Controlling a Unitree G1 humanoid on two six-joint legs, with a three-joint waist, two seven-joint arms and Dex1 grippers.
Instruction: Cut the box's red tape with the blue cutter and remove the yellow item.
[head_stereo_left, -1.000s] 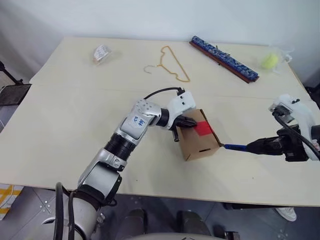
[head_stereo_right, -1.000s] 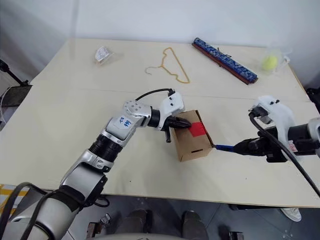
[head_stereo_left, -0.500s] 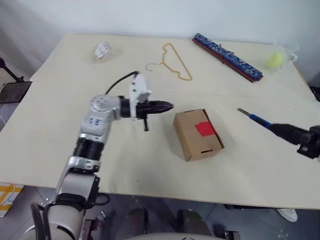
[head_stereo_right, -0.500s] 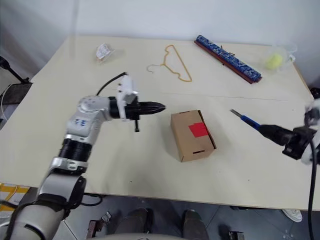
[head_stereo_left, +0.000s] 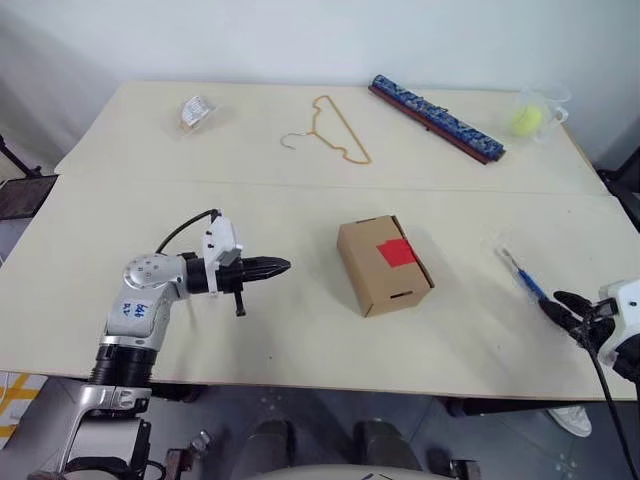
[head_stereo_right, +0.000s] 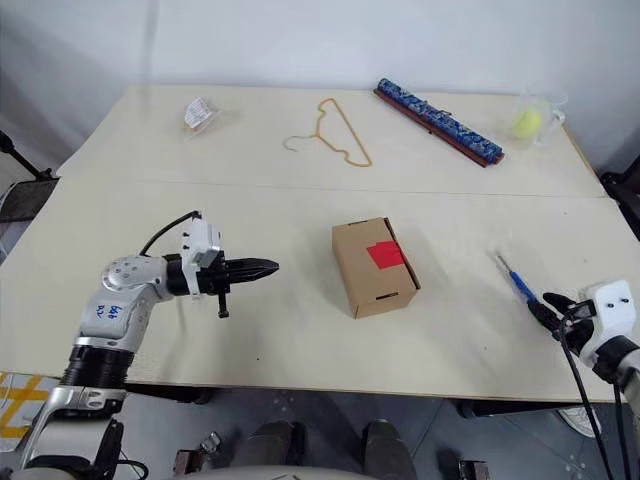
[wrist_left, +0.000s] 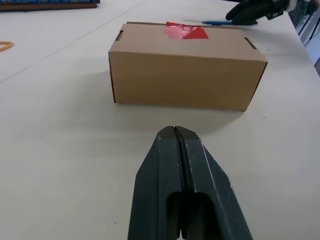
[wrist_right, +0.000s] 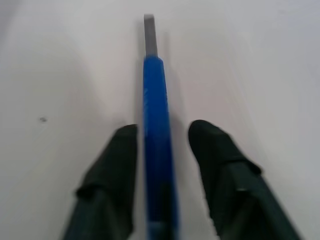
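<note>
Blue cutter (wrist_right: 157, 135) between parted right fingers (wrist_right: 117, 155) (on the table (head_stereo_left: 300, 330))

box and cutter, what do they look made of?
The box: brown cardboard, matte, going by its flat kraft faces, folded edges and slot cut-outs. The red tape on its top looks like glossy plastic film, slightly wrinkled. The blue cutter: smooth blue body, probably plastic, with a thin grey blade tip that looks like metal.
</note>
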